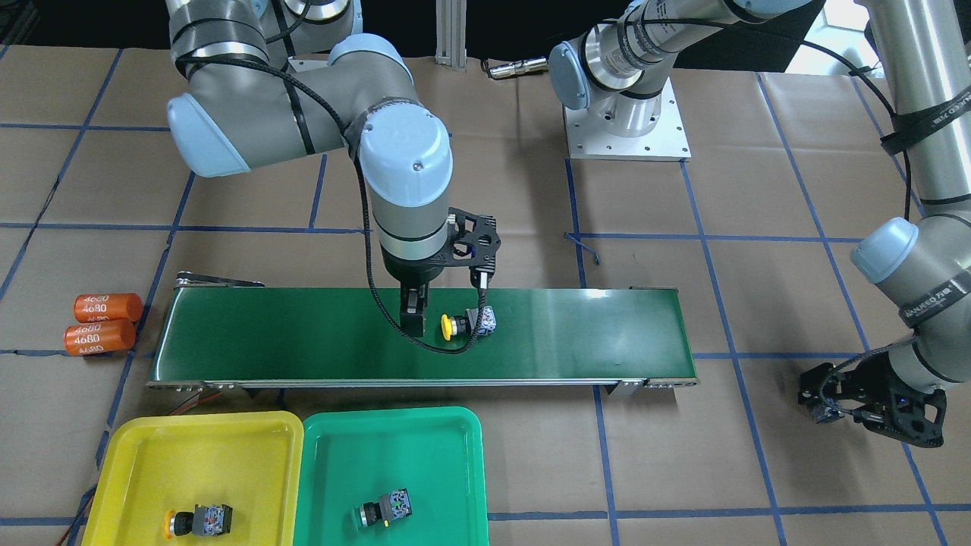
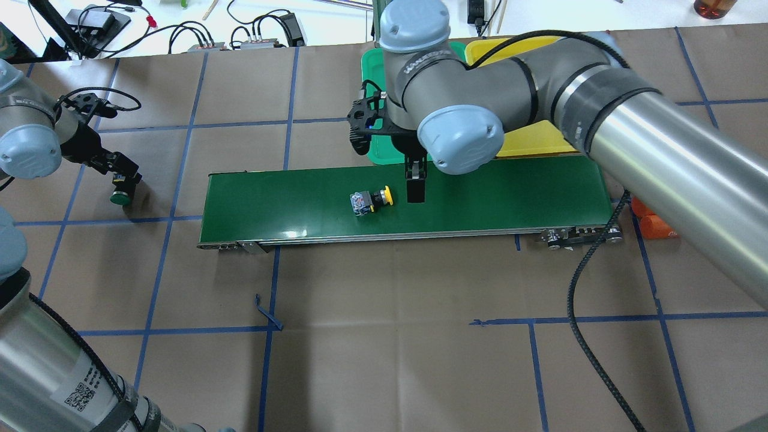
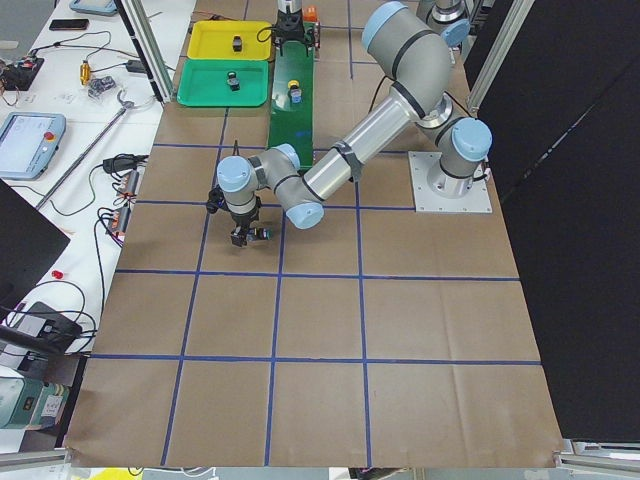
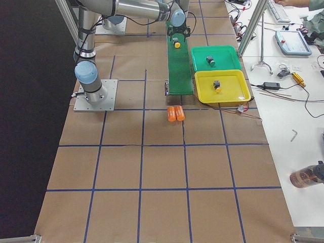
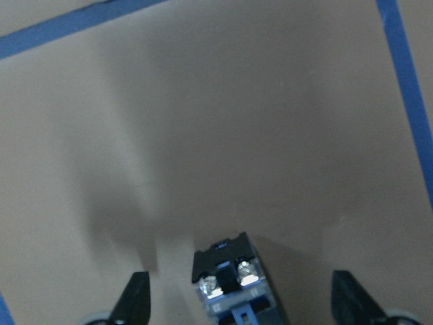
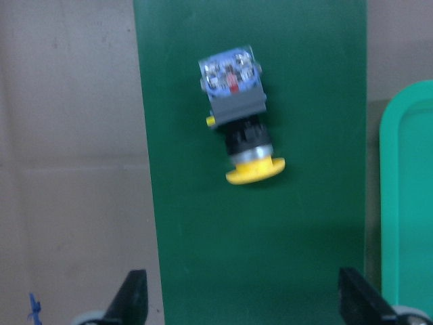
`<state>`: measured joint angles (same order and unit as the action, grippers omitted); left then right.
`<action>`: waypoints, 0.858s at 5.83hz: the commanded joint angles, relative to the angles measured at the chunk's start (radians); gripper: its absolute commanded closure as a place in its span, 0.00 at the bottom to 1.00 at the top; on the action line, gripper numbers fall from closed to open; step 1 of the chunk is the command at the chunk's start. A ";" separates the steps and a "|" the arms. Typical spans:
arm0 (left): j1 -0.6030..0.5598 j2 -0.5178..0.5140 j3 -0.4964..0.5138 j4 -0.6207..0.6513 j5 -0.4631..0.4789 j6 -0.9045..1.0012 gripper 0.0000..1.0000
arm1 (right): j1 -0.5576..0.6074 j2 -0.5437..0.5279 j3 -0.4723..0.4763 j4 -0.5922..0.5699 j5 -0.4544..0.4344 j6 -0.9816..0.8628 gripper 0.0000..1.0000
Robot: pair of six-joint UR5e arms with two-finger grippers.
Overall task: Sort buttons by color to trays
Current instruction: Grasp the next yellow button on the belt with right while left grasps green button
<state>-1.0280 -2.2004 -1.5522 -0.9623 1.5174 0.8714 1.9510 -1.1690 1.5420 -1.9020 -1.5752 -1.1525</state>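
Observation:
My right gripper point(image 1: 413, 312) hangs open over the dark-green conveyor belt point(image 1: 303, 341), just beside a yellow-capped button point(image 1: 464, 325) lying on its side; the right wrist view shows this button point(image 6: 238, 115) ahead of the spread fingers point(image 6: 133, 298). My left gripper point(image 2: 123, 180) is open, low over the paper left of the belt, with a green-capped button point(image 2: 120, 197) between its fingers; its grey body point(image 5: 233, 277) touches neither finger. The yellow tray point(image 1: 136, 455) holds a yellow button point(image 1: 199, 521). The green tray point(image 1: 455, 470) holds a green button point(image 1: 385, 508).
Two orange cylinders marked 4680 point(image 1: 106, 322) lie off the belt's end on my right side. The trays sit side by side beyond the belt's far edge. My right arm's black cable point(image 2: 576, 312) hangs in the air near the belt's right end.

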 commanded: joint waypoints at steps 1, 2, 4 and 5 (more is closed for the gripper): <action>0.000 -0.003 0.000 0.005 -0.002 0.011 0.95 | 0.039 0.054 0.050 -0.064 -0.002 0.005 0.00; 0.000 0.011 0.001 0.004 -0.005 0.015 1.00 | 0.028 0.046 0.120 -0.165 -0.011 -0.065 0.00; -0.024 0.091 0.024 -0.088 -0.002 0.064 1.00 | -0.030 0.038 0.182 -0.279 -0.016 -0.131 0.26; -0.059 0.166 0.000 -0.137 -0.003 0.248 1.00 | -0.074 0.035 0.182 -0.273 -0.057 -0.148 0.73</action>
<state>-1.0592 -2.0986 -1.5400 -1.0498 1.5147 0.9889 1.9146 -1.1311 1.7189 -2.1689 -1.6043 -1.2840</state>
